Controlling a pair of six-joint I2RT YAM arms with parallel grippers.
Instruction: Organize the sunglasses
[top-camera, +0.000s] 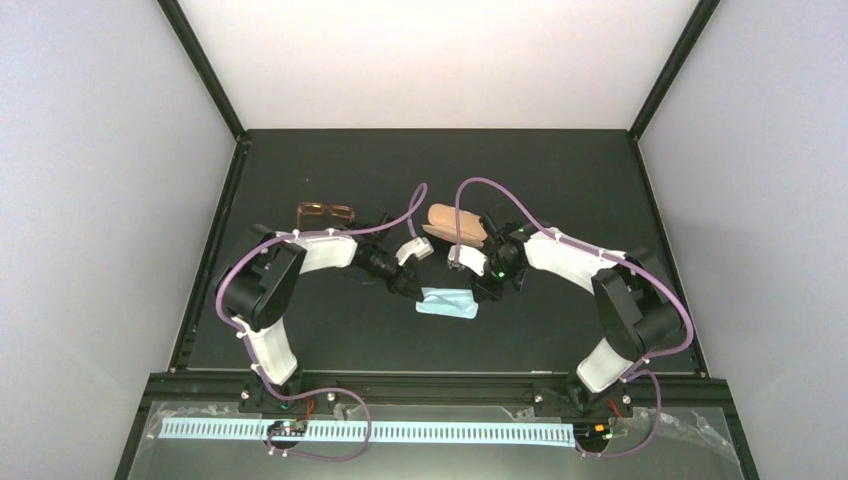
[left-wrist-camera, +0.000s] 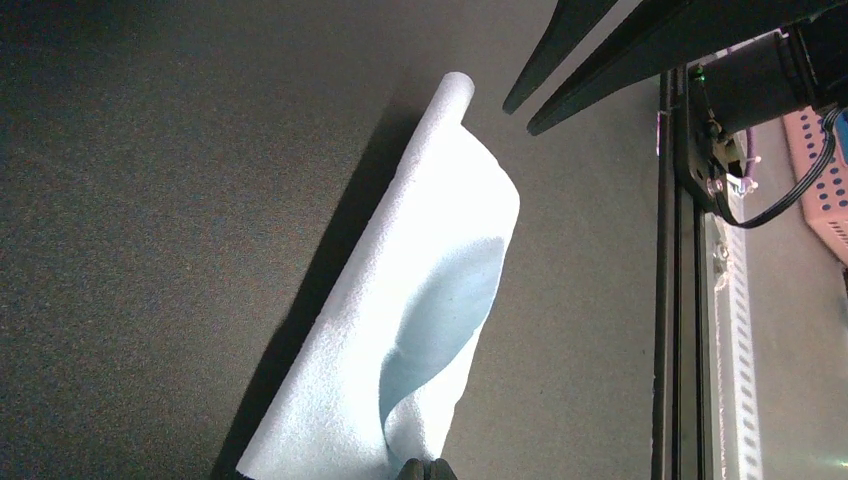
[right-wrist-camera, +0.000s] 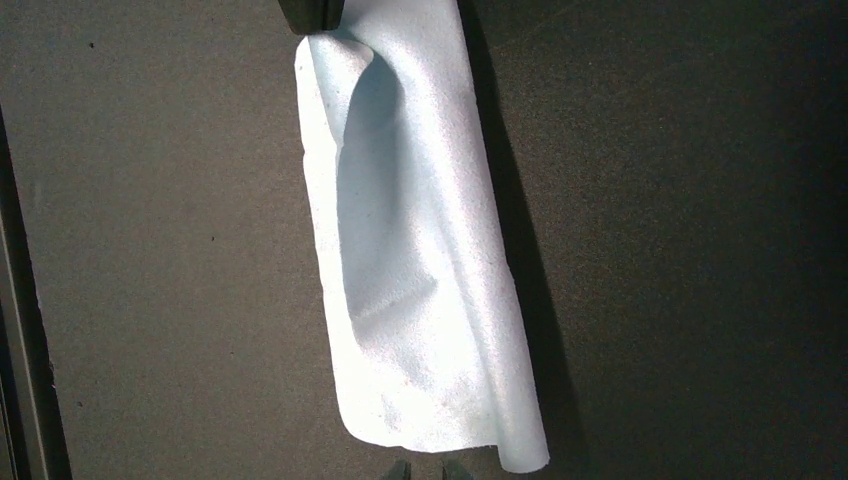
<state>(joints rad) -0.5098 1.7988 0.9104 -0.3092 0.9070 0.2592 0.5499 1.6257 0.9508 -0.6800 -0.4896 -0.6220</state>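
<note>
The sunglasses (top-camera: 325, 212), reddish-brown and thin, lie on the dark table at the back left, away from both grippers. My left gripper (top-camera: 408, 287) is shut on one corner of a light-blue cloth (top-camera: 448, 302); in its wrist view the closed tips (left-wrist-camera: 428, 470) pinch the cloth (left-wrist-camera: 400, 320), which is partly folded over. My right gripper (top-camera: 478, 293) is at the cloth's other end. Its tips (right-wrist-camera: 428, 470) stand a little apart just off the cloth's edge (right-wrist-camera: 420, 300), holding nothing.
An oblong brown case (top-camera: 455, 225) lies behind the grippers near the table's middle. The right gripper's fingers (left-wrist-camera: 620, 75) reach into the left wrist view. The left gripper's fingers (right-wrist-camera: 312, 15) show at the top of the right wrist view. A black frame rail (left-wrist-camera: 680, 300) marks the near edge.
</note>
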